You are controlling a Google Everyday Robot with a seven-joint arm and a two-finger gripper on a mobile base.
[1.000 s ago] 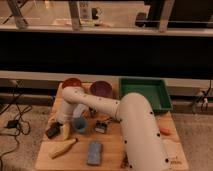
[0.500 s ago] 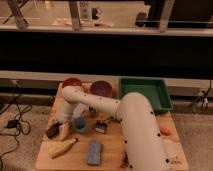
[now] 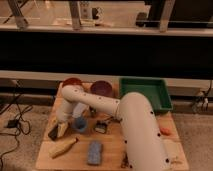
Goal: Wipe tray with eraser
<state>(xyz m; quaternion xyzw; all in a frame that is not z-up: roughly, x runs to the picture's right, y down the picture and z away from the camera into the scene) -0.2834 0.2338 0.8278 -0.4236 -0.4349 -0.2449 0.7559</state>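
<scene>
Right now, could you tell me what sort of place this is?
Probably an indoor robot test space: a wooden table with a tray, cables on the floor, glass panels behind. The gripper sits shut at the eraser, table's left.

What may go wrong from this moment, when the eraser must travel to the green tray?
1. The gripper is shut on the eraser close to the left edge of the table. If the hold is poor, the eraser may slip and fall to the floor.
2. The tray lies at the far right. The blue cup and the purple bowl stand between, so a low sweep of the arm may knock them.
</scene>
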